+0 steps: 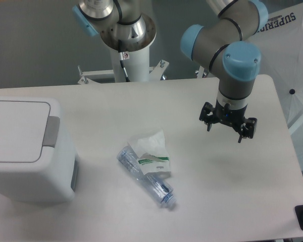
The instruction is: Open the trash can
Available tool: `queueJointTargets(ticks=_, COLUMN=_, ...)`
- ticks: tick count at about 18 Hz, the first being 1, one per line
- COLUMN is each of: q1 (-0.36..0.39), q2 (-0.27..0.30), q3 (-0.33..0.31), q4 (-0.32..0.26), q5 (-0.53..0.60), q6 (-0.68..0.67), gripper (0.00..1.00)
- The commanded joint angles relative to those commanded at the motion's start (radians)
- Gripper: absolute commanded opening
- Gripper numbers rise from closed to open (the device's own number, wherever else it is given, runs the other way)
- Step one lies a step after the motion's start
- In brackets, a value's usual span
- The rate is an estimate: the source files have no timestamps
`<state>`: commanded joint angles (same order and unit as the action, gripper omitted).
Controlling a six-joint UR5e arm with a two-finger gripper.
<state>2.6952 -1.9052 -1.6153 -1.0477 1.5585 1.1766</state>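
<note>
While the arm hung over the right side of the table (141, 101), the claw (227, 127) pointed down with its two dark fingers spread wide, holding nothing, clear of the surface. Arm links were smooth grey tube with light-blue plastic caps at the joints; base column was white, bolted at the far edge.

Trash can (25, 151) sat at the left edge, toward the near-left corner, partly cut off by the frame. Boxy white plastic, matte, rounded corners. Flat white lid (15, 131) lay shut and flush, so the contents couldn't be seen. Grey rectangular push-strip (51, 132) ran along the lid's right edge; a grey panel (74, 176) showed on the right side wall.

Mid-table, nearer the near edge: a crushed clear plastic bottle (146, 176), lying flat on a diagonal, cap end toward the near edge, creased and flattened, bluish tint. Couldn't tell if anything was inside it. A crumpled piece of white paper or tissue (149, 143) touched the bottle's upper side, apparently overlapping it.

Table top was plain off-white, smooth, rounded at the far-right corner. Claw stood well apart from the trash can, with the bottle between them.
</note>
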Motion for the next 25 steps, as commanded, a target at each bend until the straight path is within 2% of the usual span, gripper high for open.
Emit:
queueJointTargets(ticks=9, q1=-0.018, q2=0.009, q3=-0.003, q4=-0.006, q5=-0.011, q6=-0.015, gripper=1.00)
queueJointTargets(ticks=14, q1=-0.081, q2=0.031, q3=-0.008, q4=-0.005, q5=-0.011, q6=-0.197, gripper=1.00)
queueJointTargets(ticks=18, q1=-0.120, q2=0.058, q3=-0.009, q4=-0.008, q5=-0.021, q6=-0.245, gripper=1.00)
queueJointTargets(ticks=20, q1=-0.133, q2=0.064, q3=-0.017, q4=-0.011, q5=-0.060, q6=-0.322, gripper=1.00)
queueJointTargets(ticks=22, q1=-0.144, q2=0.089, q3=0.004, q4=-0.011, q5=-0.136, q6=-0.441, gripper=1.00)
queueJointTargets(ticks=25, q1=-0.179, q2=0.106, q3=0.050, q4=-0.034, q5=-0.190, q6=-0.534, gripper=1.00)
